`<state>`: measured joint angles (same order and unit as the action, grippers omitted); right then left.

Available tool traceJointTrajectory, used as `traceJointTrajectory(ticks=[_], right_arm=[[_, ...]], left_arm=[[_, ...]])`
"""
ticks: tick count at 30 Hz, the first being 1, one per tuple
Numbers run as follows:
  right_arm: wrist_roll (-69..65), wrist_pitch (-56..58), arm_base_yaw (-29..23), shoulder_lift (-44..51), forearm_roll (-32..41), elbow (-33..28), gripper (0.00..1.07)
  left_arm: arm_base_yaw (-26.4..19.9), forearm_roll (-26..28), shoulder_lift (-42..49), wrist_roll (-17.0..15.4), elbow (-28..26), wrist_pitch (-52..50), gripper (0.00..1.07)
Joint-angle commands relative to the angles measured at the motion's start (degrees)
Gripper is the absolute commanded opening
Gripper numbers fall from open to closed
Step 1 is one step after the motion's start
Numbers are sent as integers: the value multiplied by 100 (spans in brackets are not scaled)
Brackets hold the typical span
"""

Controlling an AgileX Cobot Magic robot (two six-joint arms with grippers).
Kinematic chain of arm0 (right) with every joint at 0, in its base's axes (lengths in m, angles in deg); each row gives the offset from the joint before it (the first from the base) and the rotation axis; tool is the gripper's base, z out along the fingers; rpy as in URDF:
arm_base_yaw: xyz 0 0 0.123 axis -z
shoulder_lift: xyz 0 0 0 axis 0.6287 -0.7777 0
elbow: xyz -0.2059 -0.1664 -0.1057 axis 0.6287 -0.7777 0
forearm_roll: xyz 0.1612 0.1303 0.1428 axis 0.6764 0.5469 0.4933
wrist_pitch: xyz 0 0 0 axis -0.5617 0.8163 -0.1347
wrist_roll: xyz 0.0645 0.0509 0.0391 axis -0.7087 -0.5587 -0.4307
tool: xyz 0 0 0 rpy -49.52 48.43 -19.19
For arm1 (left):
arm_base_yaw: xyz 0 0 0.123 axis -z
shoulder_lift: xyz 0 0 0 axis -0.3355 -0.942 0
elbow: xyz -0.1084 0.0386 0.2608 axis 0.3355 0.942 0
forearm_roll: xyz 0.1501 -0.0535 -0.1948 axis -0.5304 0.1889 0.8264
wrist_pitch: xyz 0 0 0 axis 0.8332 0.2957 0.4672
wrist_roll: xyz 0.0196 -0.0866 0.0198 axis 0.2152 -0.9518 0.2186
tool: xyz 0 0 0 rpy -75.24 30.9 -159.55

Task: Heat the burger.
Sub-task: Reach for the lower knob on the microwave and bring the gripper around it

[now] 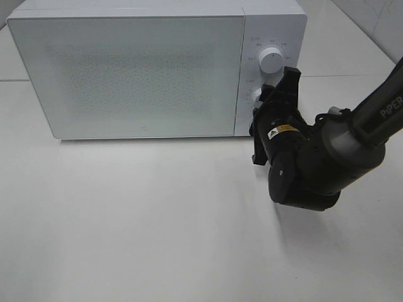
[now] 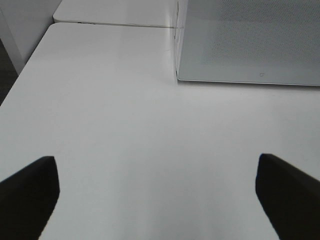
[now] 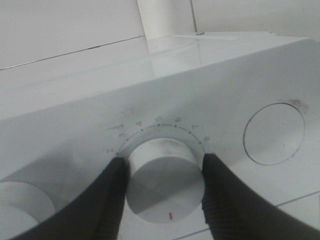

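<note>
The burger is hidden; none of the views shows it. The white microwave (image 1: 126,75) stands at the back of the table with its door closed. My right gripper (image 1: 261,100) is at the control panel, shut on the lower knob (image 3: 165,175), with a black finger (image 3: 107,200) pressed against each side of it. That knob's red mark points away from the printed numbers. My left gripper (image 2: 160,200) hovers open over the bare table (image 2: 125,125) in front of the microwave's left corner (image 2: 177,75), holding nothing.
The upper knob (image 1: 271,60) sits above the gripped one. A flat round button (image 3: 274,132) is on the panel beside the gripped knob. The right arm (image 1: 352,135) reaches in from the right edge. White tabletop (image 1: 126,220) spreads in front of the microwave.
</note>
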<state>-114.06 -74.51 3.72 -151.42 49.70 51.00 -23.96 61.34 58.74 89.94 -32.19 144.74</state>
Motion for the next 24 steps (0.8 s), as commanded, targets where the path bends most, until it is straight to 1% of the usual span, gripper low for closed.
traceJointTrajectory(ticks=[1, 11, 13, 16, 18, 24], right_arm=[[-132, -189, -17, 52, -854, 195, 0], [-63, -235, -17, 52, -808, 195, 0], [52, -235, -11, 52, -779, 195, 4], [97, -252, -11, 52, -779, 195, 5], [338, -413, -11, 52, -613, 195, 8], [430, -441, -11, 52, -361, 195, 11]], left_arm=[[-6, 6, 86, -11, 17, 11, 100], [-6, 6, 86, -11, 17, 11, 100], [-6, 6, 86, -11, 17, 11, 100], [-6, 6, 86, -11, 17, 11, 100], [-6, 6, 86, -11, 17, 11, 100], [-6, 6, 86, -11, 17, 11, 100]])
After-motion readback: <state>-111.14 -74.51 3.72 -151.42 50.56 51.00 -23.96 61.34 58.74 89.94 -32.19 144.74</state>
